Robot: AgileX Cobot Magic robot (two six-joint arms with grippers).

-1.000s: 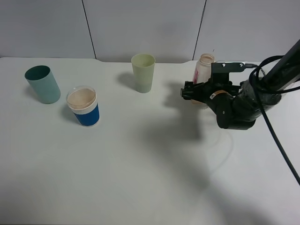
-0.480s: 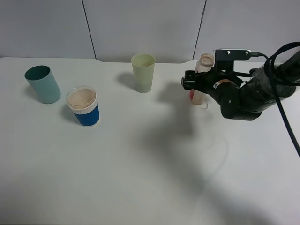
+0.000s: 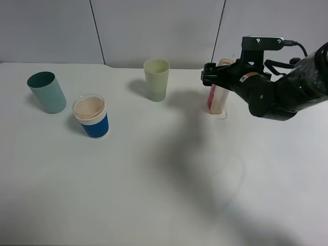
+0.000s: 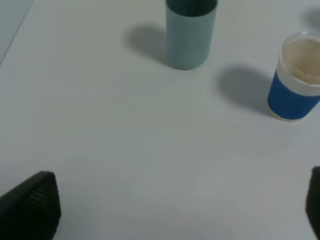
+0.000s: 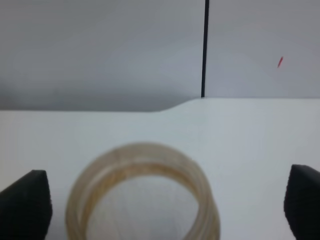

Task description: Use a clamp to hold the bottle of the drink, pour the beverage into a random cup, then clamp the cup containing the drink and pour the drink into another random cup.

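Observation:
The bottle stands upright at the back right of the table, its red label facing left. My right gripper hovers at the bottle's neck, open. In the right wrist view the bottle's round mouth sits between the two fingertips, with a gap on each side. The pale yellow-green cup stands at back centre. At left stands the short blue cup, pale tan inside. My left gripper is open above bare table, with the blue cup ahead of it. I cannot tell what the bottle holds.
A dark teal tumbler stands at the far left, beside the blue cup, and also shows in the left wrist view. The white table ends at a grey panelled wall just behind the bottle.
My right gripper has risen from low beside the bottle to its neck. The bottle and the cups have stayed put.

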